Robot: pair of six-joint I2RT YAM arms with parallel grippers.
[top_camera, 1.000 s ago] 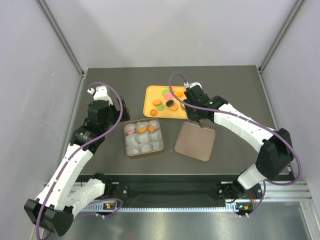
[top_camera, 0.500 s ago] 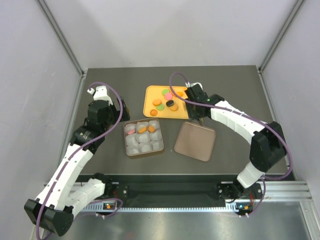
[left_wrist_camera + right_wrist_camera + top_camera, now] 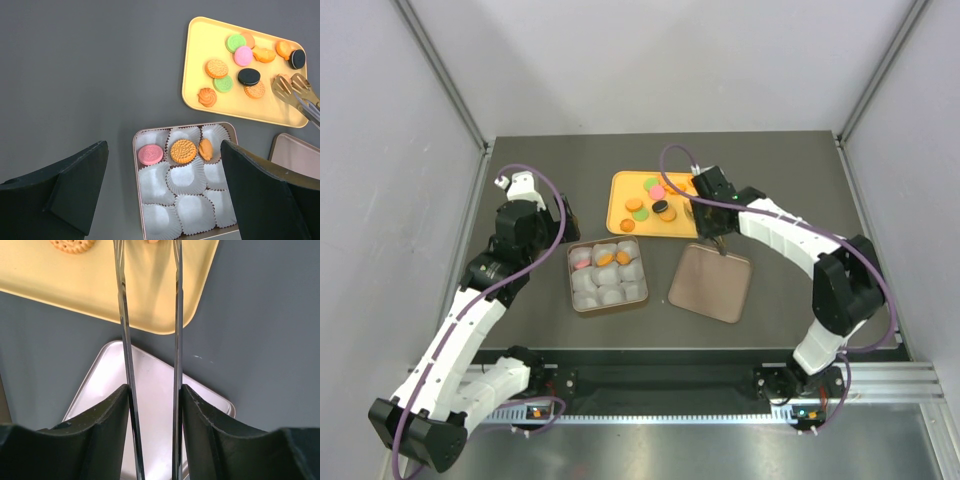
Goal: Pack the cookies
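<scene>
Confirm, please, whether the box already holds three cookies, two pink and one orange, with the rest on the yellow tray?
Not quite: the box holds three, but they are one pink cookie and two orange cookies, as the left wrist view shows. The rest are on the yellow tray.

Top external: looks down from high behind arm bases over whole table (image 3: pixel 520 180). Left wrist: faces down from well above. Right wrist: sits low, close along tongs (image 3: pixel 122 315). Yellow tray (image 3: pixel 623 195) in all 3.
</scene>
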